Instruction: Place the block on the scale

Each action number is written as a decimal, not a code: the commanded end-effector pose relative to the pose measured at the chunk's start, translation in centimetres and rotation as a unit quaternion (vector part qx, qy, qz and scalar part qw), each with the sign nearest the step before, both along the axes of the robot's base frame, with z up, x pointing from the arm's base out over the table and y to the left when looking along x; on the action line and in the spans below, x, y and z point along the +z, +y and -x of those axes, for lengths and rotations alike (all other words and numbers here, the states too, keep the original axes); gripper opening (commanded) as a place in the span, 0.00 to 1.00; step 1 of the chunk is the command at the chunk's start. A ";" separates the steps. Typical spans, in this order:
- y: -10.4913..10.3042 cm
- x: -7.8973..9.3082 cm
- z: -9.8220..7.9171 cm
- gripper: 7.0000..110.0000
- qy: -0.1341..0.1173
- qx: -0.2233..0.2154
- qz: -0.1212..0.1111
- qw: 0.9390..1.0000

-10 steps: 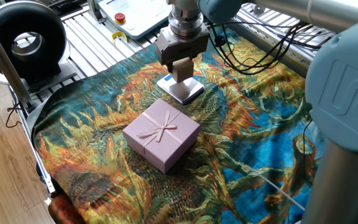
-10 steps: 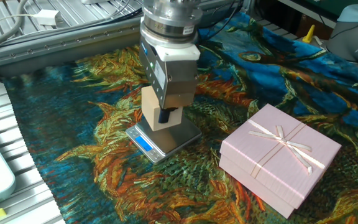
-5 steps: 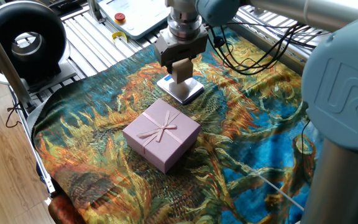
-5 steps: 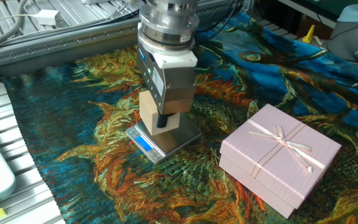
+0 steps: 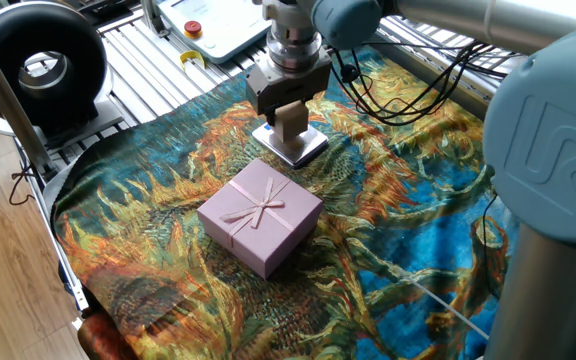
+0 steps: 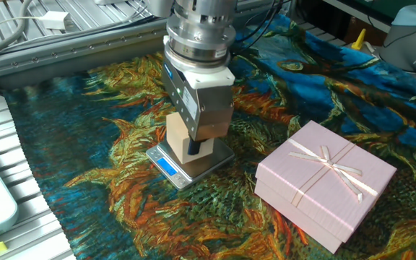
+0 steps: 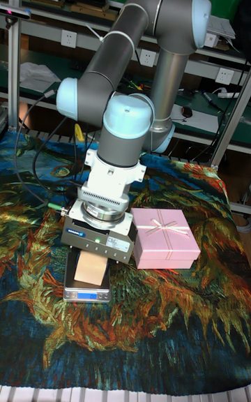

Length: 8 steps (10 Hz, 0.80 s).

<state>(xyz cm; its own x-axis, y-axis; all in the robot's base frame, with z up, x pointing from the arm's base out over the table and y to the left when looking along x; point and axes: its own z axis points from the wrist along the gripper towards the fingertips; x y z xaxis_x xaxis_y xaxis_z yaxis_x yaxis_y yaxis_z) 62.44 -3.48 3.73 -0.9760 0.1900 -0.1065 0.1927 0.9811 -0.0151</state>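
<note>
— Where do we see the block (image 6: 180, 134) right now?

— We see it clamped in the hand (image 6: 191, 148), directly over the scale (image 6: 191, 162). In the tall fixed view its lower edge sits right at the scale's top, but we cannot tell whether it is touching or just above.

— And the hand itself?

— Its fingers (image 6: 193, 146) are pressed against the block's sides, pointing straight down. We see the same grip from all three fixed views, where the block (image 5: 290, 123) hangs below the hand (image 5: 289, 122) over the scale (image 5: 295, 145).

— What else do we see on the counter?

— A pink gift box (image 6: 325, 181) with a ribbon bow lies near the scale, apart from it, on the colourful patterned cloth (image 6: 107, 173) that covers the counter. The scale's small blue display (image 6: 166, 167) shows at its front edge.
</note>
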 end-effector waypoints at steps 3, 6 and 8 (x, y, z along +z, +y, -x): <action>-0.1 -0.5 0.1 0.00 -0.008 0.023 -0.007 1.000; 0.1 -0.7 0.0 0.00 -0.010 0.025 -0.012 1.000; 0.1 -0.8 0.0 0.00 -0.010 0.026 -0.012 1.000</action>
